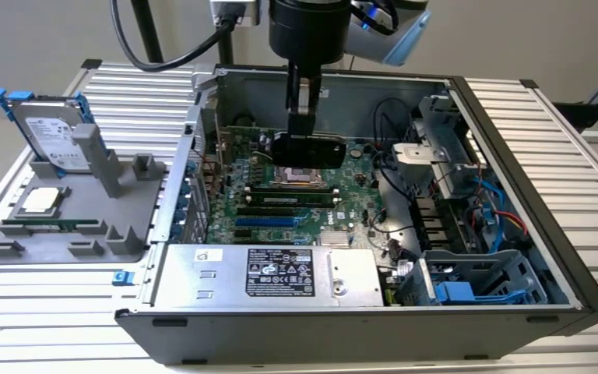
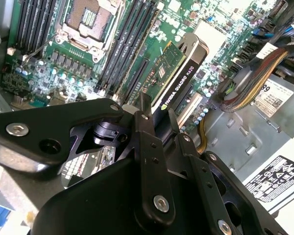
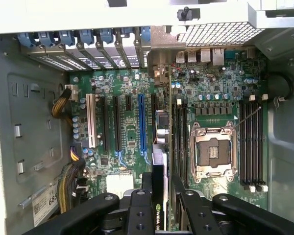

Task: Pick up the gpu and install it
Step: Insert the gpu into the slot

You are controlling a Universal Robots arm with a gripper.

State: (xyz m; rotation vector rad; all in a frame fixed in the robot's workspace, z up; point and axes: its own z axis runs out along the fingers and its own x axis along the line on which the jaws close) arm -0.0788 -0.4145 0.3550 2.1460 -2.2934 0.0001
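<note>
Slatted metal worktop (image 1: 548,125) carries an open computer case (image 1: 528,312); a card hangs over its motherboard (image 1: 268,204).
At the exterior view's left, a grey fixture (image 1: 60,226) holds a hard drive (image 1: 52,134); further right, the end effector (image 1: 301,132) grips the gpu (image 1: 307,149) on edge, above the board beside the processor socket (image 1: 301,176); power supply (image 1: 278,274) sits nearest the camera.

gpu (image 2: 180,78): white lettering with a small logo along its black edge, in the second wrist view.
power supply (image 1: 200,269): white label, dense black print and symbols, on its top face.
hard drive (image 1: 55,134): white printed label, too small to make out.
</note>
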